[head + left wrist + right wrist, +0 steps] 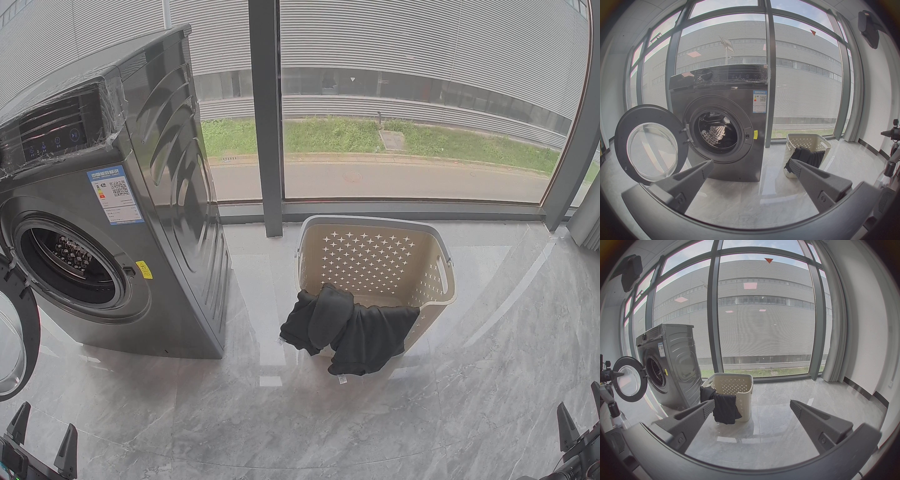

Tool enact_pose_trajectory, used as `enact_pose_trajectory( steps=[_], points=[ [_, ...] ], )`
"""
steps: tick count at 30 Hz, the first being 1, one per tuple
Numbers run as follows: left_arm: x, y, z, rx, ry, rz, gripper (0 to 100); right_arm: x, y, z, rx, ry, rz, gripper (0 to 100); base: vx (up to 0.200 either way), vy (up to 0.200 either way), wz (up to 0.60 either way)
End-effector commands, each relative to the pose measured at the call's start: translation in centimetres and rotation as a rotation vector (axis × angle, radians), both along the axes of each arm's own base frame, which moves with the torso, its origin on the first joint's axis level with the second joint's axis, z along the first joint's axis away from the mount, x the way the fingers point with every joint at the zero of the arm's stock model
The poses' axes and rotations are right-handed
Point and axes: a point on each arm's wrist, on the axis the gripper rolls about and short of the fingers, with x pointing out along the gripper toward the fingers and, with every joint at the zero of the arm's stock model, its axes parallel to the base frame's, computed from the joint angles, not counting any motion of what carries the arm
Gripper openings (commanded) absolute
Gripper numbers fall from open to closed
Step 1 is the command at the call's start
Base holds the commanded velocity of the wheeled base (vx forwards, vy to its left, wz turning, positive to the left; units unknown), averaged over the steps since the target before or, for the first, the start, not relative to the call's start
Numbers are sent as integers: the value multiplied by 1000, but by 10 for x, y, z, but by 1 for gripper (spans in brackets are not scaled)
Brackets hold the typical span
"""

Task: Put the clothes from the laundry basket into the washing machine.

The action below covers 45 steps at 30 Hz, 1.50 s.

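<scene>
Dark cloth garment [350, 328] hangs over cream perforated plastic basket [375, 220] front rim, prob. one piece. Left gripper [45, 431] & right gripper [578, 406] wide open, empty. Risk: a sideways tug tips the basket.

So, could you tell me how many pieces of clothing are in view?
1 black cloth bundle draped over the near rim of the cream plastic laundry basket; it may be several pieces, others may hide inside.
</scene>
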Motion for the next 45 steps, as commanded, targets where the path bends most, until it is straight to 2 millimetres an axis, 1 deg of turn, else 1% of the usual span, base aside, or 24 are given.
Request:
enact_pose_trajectory(
  steps=[1, 34, 45],
  points=[
    [0, 0, -5, -1, 0, 1, 100, 0, 0, -5, 0, 1, 0, 100, 0, 0, 0],
    [0, 0, -5, 1, 0, -1, 100, 0, 0, -5, 0, 1, 0, 100, 0, 0, 0],
    [0, 0, -5, -1, -2, -1, 100, 0, 0, -5, -20, 1, 14, 100, 200, 0, 0]
  ],
)
